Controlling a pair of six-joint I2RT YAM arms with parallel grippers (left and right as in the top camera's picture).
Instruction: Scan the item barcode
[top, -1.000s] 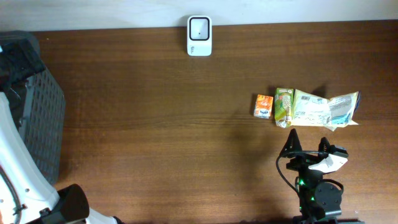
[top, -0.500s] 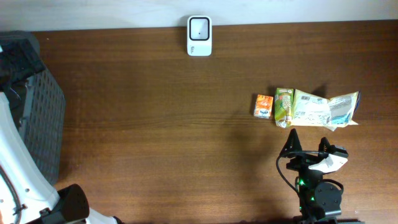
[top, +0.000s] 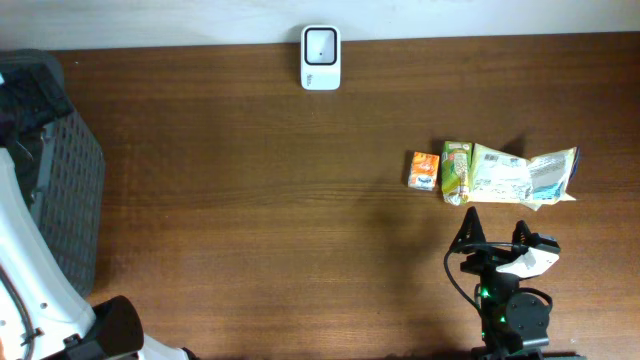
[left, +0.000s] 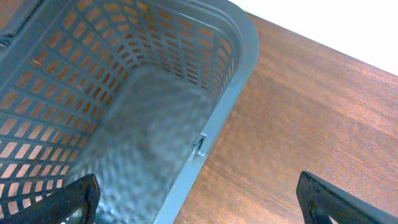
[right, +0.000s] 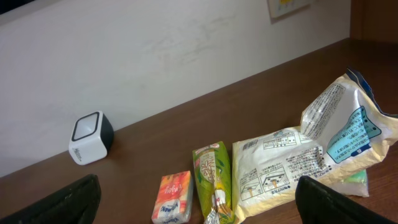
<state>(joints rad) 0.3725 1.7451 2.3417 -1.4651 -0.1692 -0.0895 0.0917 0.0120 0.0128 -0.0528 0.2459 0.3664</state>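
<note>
Dark wooden table (top: 250, 200), unchanged from a second ago: the left gripper (left: 196, 190), spread wide, hangs over the edge of a grey basket (left: 239, 74); just ahead of the wide-open right gripper (top: 495, 232) lie a crinkled white-and-blue bag (top: 520, 177), green pack (top: 456, 170) and small orange carton (top: 423, 170).

Overhead looked straight down on the dark wooden table (top: 250, 200). Left wrist sat close above the grey perforated plastic basket (left: 124, 62); right wrist looked low towards the white boxy scanner (right: 90, 138); overhead shared both.
</note>
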